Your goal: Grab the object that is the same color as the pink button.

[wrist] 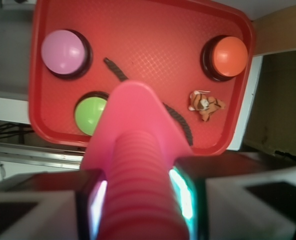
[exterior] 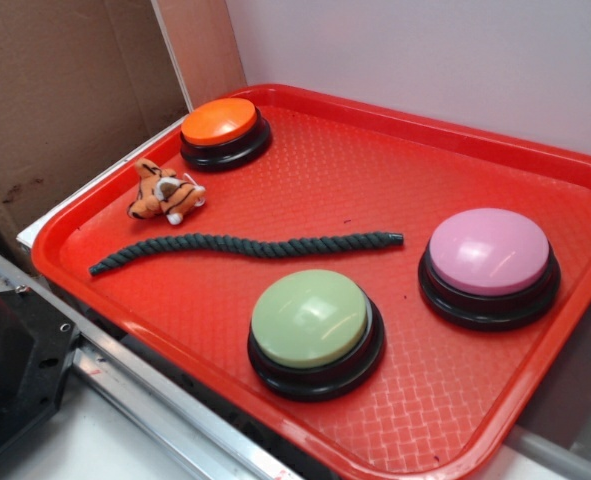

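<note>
In the wrist view a bright pink ridged plastic object [wrist: 135, 150] with a broad rounded head fills the centre. My gripper [wrist: 140, 200] is shut on it, one finger against each of its sides. It hangs high above the red tray [wrist: 153, 40] and hides part of it. The pale pink button [wrist: 63, 51] sits at the tray's upper left in this view, apart from the gripper. In the exterior view the pink button [exterior: 488, 252] stands on the right of the tray [exterior: 355, 150]. Neither gripper nor pink object appears there.
A green button [exterior: 310, 318] and an orange button [exterior: 220, 122] stand on the tray. A small tiger toy [exterior: 165, 194] lies near the orange one. A dark rope [exterior: 245, 246] stretches across the middle. Cardboard stands at the left, a wall behind.
</note>
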`<state>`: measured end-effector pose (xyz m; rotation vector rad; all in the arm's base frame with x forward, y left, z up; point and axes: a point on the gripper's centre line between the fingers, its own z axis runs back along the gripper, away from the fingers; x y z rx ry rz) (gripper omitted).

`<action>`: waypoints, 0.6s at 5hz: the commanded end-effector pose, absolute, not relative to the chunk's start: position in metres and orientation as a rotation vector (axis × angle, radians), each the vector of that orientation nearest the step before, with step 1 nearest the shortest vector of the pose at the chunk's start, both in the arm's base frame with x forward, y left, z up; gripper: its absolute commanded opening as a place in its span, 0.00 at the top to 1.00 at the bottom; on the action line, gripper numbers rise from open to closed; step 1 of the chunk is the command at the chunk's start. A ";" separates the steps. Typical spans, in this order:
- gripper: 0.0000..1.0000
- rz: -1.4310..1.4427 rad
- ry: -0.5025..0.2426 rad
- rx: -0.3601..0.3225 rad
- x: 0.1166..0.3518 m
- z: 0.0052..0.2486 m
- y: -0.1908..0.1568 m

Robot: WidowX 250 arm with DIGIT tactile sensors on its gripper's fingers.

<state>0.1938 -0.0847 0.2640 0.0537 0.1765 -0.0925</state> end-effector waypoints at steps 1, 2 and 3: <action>1.00 -0.073 0.140 0.088 0.204 0.272 -0.061; 1.00 -0.092 0.145 0.088 0.206 0.268 -0.063; 1.00 -0.084 0.132 0.109 0.207 0.266 -0.067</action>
